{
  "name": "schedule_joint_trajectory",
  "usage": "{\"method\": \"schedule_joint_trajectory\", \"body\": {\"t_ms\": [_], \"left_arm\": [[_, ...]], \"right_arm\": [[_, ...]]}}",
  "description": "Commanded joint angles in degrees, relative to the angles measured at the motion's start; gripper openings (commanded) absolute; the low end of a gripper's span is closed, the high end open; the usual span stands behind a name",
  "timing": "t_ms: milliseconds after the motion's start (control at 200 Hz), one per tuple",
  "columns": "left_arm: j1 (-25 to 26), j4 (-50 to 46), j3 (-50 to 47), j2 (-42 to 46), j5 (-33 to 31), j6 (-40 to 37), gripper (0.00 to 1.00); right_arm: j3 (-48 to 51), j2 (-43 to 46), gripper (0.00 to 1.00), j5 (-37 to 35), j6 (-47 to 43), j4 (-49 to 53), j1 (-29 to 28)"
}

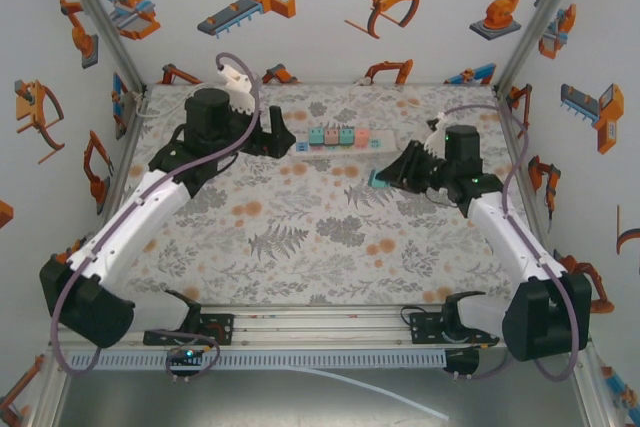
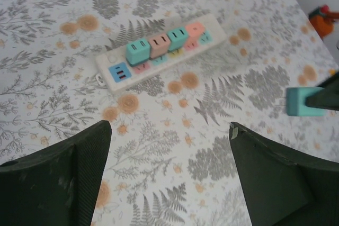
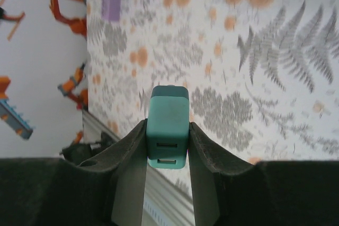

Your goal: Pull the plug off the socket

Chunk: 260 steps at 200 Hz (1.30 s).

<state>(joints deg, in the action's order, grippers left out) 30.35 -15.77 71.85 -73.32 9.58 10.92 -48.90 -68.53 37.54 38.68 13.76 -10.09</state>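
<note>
The right tool (image 3: 167, 130) is clamped on a teal plug (image 3: 168, 110). One finger presses flat against each side of it, and the face with two slots is turned back toward the wrist. Gripping the smooth sides this way looks chosen so the block cannot twist in the hold. From the left wrist view, the plug's metal prongs are bare and point toward the power strip (image 2: 159, 51), so I judge it is already out of its socket. The plug is well apart from the strip, off its right end, over the patterned table (image 1: 300, 237).

The left tool (image 2: 168, 128) stands wide with nothing between its fingers, near the strip's left end. From there it could brace the strip against a pull, though here it touches nothing. Four other plugs (image 2: 159, 45) sit seated in a row on the strip, two teal and two pink.
</note>
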Motion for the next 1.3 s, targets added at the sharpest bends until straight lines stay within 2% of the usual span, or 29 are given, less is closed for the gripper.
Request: {"method": "schedule_joint_trajectory", "body": {"t_ms": [0, 110, 230, 340, 571, 836, 1036, 1297], "left_arm": [[0.4, -10.1, -0.8, 5.4, 12.9, -8.3, 0.85], [1.0, -12.6, -3.8, 10.7, 21.3, -13.2, 0.86], [2.5, -15.6, -7.6, 15.3, 23.5, -17.0, 0.86], [4.8, -17.9, -11.7, 18.7, 25.2, -20.7, 0.92], [8.9, -17.9, -16.0, 21.9, 19.5, -22.1, 0.94], [10.7, -17.0, -14.2, 18.5, 18.1, -22.9, 0.95], [11.0, -16.6, -13.0, 15.8, 16.8, -23.8, 0.95], [11.4, -15.4, -13.3, 14.6, 14.6, -23.1, 0.96]], "right_arm": [[4.5, 2.5, 0.0, 4.0, -3.4, 5.6, -0.9], [9.2, 3.7, 0.0, 1.9, -4.0, 6.1, -1.4], [13.1, 3.7, 0.0, -1.3, -4.4, 5.1, -2.7], [16.4, 2.4, 0.0, -5.0, -4.7, 3.8, -4.0], [21.0, -0.3, 0.07, -9.3, -4.9, -0.4, -5.2], [23.3, -2.1, 0.31, -12.1, -3.0, -0.9, -5.3], [23.5, -1.0, 0.38, -15.8, -2.7, 1.6, -5.4], [22.9, 4.8, 0.45, -21.5, -2.7, 5.3, -5.3]]}}
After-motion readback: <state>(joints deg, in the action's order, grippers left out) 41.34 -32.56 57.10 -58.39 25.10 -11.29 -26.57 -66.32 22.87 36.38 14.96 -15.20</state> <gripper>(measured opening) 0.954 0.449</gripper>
